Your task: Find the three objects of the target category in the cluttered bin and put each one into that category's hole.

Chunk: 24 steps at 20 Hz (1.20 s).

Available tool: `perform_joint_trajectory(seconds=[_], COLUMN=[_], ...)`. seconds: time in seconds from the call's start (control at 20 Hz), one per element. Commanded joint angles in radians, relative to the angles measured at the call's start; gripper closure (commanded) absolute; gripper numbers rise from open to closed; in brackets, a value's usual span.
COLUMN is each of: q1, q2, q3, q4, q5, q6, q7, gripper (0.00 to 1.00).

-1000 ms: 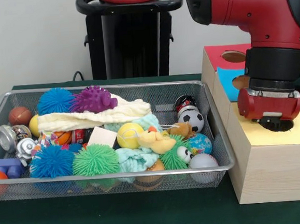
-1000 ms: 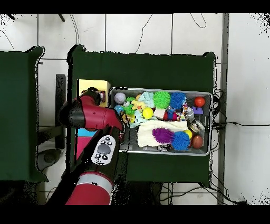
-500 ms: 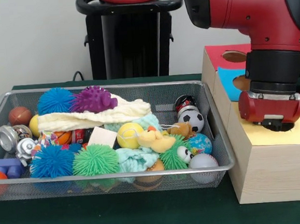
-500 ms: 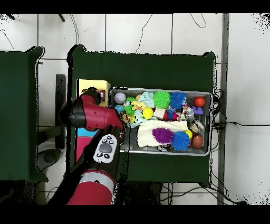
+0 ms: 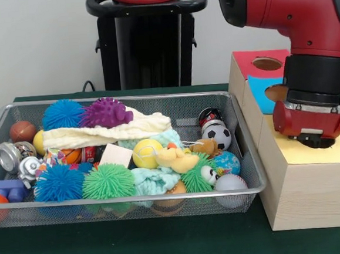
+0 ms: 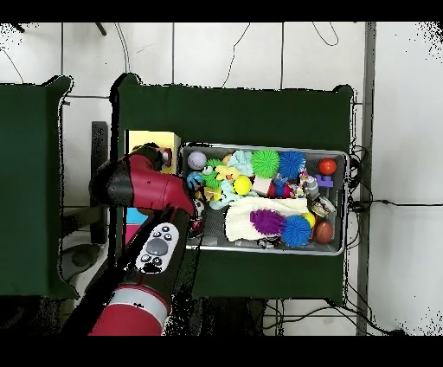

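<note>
The arm (image 5: 302, 10) is holding its gripper almost still over the wooden box (image 5: 307, 187), away from the wire bin (image 5: 247, 174); compared with a second ago its red wrist is sitting slightly nearer the picture's right edge in the front view, and in the overhead view the upper arm (image 6: 138, 186) is swinging further off the bin toward the box side. The gripper (image 5: 315, 141) is hanging just above the yellow panel (image 5: 336, 149) on the box top, right where that panel's hole seems to be lying, and it is closed, though I cannot tell whether anything is in it, because the wrist is hiding it.

Nothing in the bin is shifting: the blue spiky ball (image 5: 58, 181), the green spiky ball (image 5: 108, 181), the purple spiky ball (image 5: 106, 112), the cream cloth (image 5: 105, 132), the yellow tennis ball (image 5: 147, 153) and the small football (image 5: 219, 136) are all lying as they were. Which category is wanted is not showing, so the things to be sorted are presumably waiting among this clutter.

My judgement is that the arm is finishing a visit to the box rather than picking, and is likely needing to go back over the bin next
</note>
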Motion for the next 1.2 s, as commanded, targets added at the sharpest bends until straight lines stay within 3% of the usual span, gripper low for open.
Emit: perform_joint_trajectory(seconds=[0.05, 0.55, 0.95, 1.2], q1=[0.062, 0.044, -0.012, -0.029], q2=[0.190, 0.248, 0.203, 0.183], q3=[-0.052, -0.099, -0.002, 0.042], q4=[-0.079, -0.235, -0.214, -0.189], q5=[0.037, -0.005, 0.004, 0.021], q6=[0.408, 0.535, 0.504, 0.504], q7=[0.321, 0.324, 0.236, 0.230], gripper=[1.00, 1.00, 1.00, 1.00])
